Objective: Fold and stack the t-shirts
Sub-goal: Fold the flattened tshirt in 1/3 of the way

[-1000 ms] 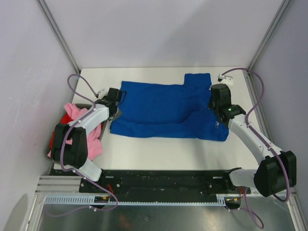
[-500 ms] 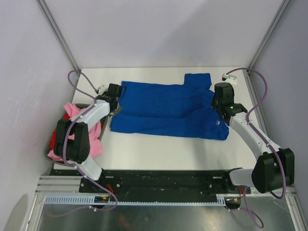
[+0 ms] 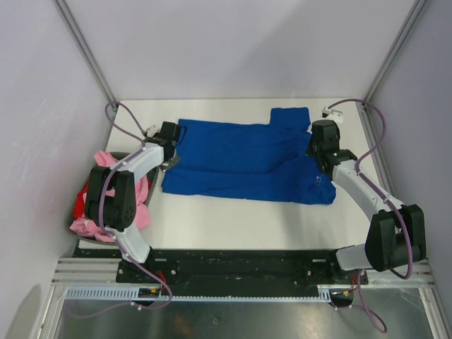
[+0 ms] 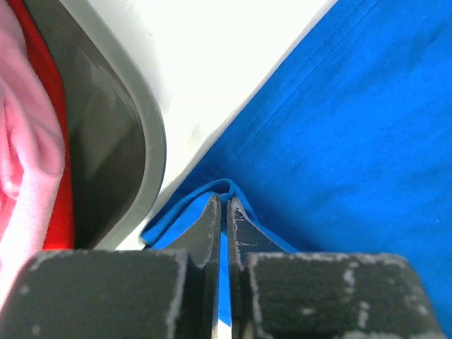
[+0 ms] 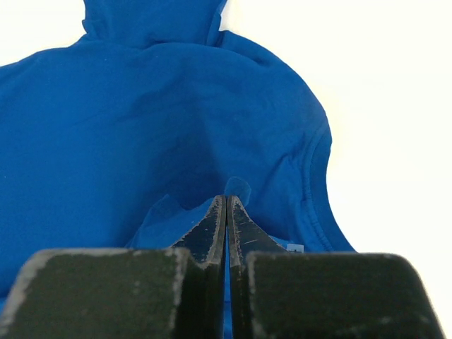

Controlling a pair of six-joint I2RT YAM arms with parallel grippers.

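Note:
The royal blue t-shirt (image 3: 244, 159) lies across the middle of the white table, its near long edge folded over toward the back, one sleeve (image 3: 291, 116) sticking out at the far right. My left gripper (image 3: 169, 147) is shut on the shirt's left hem (image 4: 224, 188), pinching a small fold. My right gripper (image 3: 316, 150) is shut on the shirt's cloth by the collar (image 5: 239, 189) at the right end. The pink t-shirt (image 3: 113, 166) and the red t-shirt (image 3: 87, 192) lie bunched in a bin at the left. No lettering or graphic shows.
A dark grey bin (image 3: 126, 156) with a rounded rim (image 4: 152, 152) stands at the table's left edge, close to my left gripper. Grey walls and metal posts enclose the table. A black rail (image 3: 240, 265) runs along the near edge.
Both grippers have moved only a little. The folded strip now lies flatter and the shirt looks narrower front to back.

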